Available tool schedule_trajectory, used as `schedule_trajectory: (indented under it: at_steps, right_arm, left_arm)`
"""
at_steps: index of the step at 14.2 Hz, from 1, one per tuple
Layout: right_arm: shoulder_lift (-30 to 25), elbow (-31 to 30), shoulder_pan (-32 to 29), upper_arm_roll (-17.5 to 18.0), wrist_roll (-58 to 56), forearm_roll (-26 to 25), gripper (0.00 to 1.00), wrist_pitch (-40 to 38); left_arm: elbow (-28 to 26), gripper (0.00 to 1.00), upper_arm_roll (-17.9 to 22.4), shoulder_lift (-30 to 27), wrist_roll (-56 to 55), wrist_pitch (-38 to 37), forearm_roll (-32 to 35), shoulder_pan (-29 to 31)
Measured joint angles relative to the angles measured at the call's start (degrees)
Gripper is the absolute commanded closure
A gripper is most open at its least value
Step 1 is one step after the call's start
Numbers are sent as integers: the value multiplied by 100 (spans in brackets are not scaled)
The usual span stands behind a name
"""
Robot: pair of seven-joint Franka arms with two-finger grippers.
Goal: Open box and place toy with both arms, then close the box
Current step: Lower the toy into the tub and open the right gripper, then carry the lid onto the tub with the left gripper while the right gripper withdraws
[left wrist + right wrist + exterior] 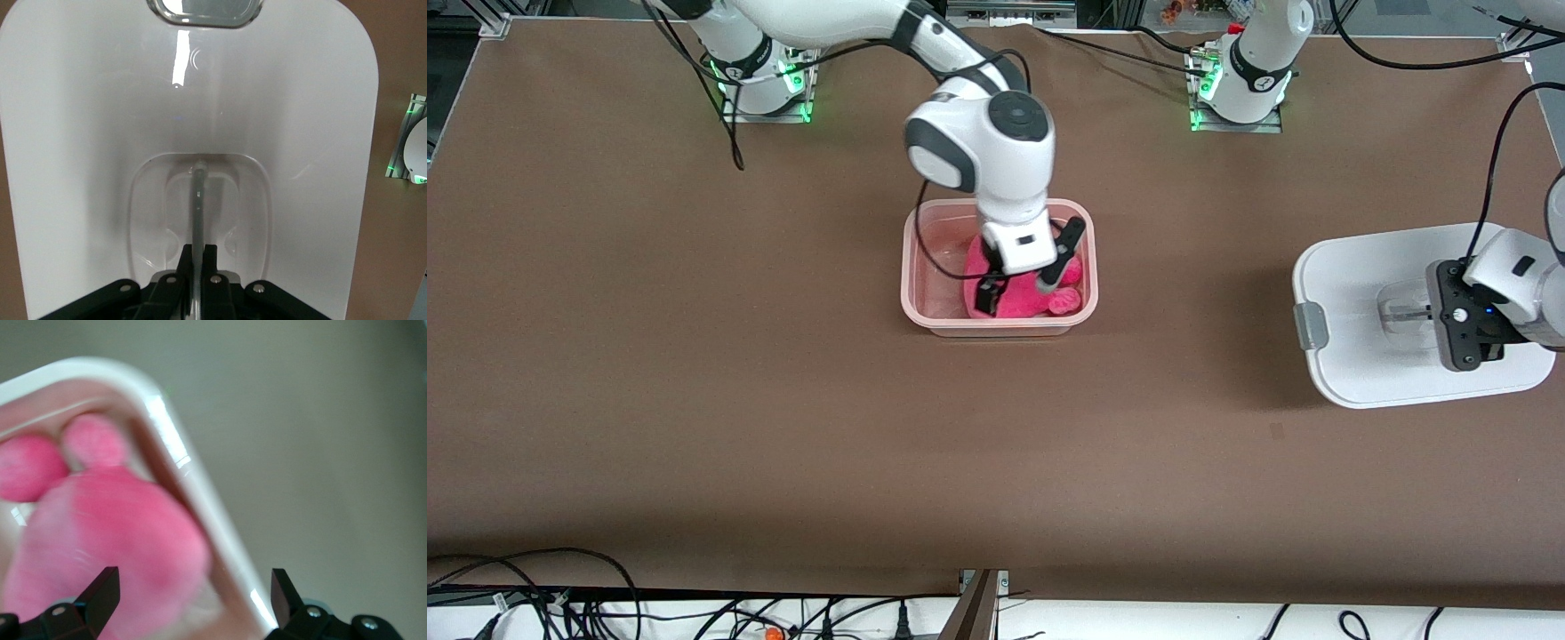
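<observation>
The toy (1018, 289) is seen lying in the open box (925, 276), directly under the right gripper (1016, 295), whose jaws are spread wide and hold nothing. The lid (1360, 373) is pinched at its recessed handle (198, 200) by the left gripper (1463, 324), toward the left arm's end. Bare worktop (783, 400) is left between lid and box.

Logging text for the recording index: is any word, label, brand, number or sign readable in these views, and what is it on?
None can be read.
The box, the toy and the lid carry no print.
Small marks on the arm bases are too small to read.
</observation>
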Motion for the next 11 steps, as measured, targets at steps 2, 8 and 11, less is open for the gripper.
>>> schedule_trajectory:
  at_steps: [2, 8, 11]
  right_arm:
    - [-486, 41, -892, -21, -109, 670, 0, -71]
    - [-1781, -14, -1482, -780, 461, 1710, 0, -1721]
    - [-2279, -183, -1663, -1148, 885, 2085, 0, -2421]
  left_arm:
    - [1, 100, -68, -5, -2, 0, -39, -284]
    - [-9, 100, -130, 31, -758, 88, -564, -2065]
    - [-16, 100, -136, 116, -2255, 473, -577, -3180]
